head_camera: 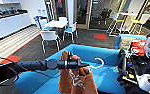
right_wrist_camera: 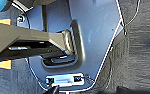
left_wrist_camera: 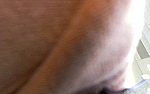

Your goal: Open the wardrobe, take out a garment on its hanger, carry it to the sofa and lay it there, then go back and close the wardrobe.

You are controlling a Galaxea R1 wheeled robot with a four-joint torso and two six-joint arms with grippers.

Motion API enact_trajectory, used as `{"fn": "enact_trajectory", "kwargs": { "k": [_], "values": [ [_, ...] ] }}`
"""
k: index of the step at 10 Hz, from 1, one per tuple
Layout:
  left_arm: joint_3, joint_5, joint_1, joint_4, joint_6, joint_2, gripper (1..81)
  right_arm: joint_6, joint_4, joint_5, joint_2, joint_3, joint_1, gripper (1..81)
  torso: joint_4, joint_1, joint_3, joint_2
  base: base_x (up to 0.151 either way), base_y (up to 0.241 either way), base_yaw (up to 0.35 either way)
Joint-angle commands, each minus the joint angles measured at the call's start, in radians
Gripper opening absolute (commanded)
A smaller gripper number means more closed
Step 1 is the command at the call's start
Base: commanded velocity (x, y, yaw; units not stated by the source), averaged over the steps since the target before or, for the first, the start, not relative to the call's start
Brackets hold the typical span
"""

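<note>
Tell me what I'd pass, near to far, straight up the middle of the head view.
Orange garment on the left arm → white hanger → blue sofa → dark carpet → white chairs around a white table → glass doors.

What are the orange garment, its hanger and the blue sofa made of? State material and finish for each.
Garment: soft knit fabric, matte, judging by its limp folds and fine weave up close. Hanger: thin, smooth and white, probably plastic or coated wire. Sofa: matte turquoise upholstery cloth over rounded padding, no sheen.
</note>
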Motion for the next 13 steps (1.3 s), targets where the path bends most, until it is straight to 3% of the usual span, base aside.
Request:
{"fn": "enact_trajectory", "kwargs": {
  "k": [1, 7, 12, 13],
  "values": [
    [-0.104, -0.026, -0.272, -0.001, -0.058, 0.104, 1.0, -0.002, 0.0, -0.061, -0.009, 0.009, 0.004, 81.1, 0.0, 0.0, 0.0, 0.0, 0.0, 0.0, 0.0],
    [-0.366, -0.024, -0.434, -0.001, -0.203, 0.271, 1.0, -0.002, 0.0, -0.063, 0.007, 0.009, 0.019, 81.1, 0.0, 0.0, 0.002, 0.0, 0.0, 0.0, 0.0],
    [-0.644, 0.036, -0.401, 0.005, -0.213, 0.452, 1.0, 0.0, 0.001, -0.061, 0.012, 0.008, 0.021, 81.1, 0.0, 0.0, 0.002, 0.0, 0.0, 0.0, 0.0],
    [-0.679, 0.043, -0.379, 0.013, -0.213, 0.471, 1.0, 0.0, 0.0, -0.061, 0.012, 0.008, 0.019, 81.1, 0.044, 0.0, 0.001, 0.0, 0.0, 0.0, 0.0]
  ]
}}
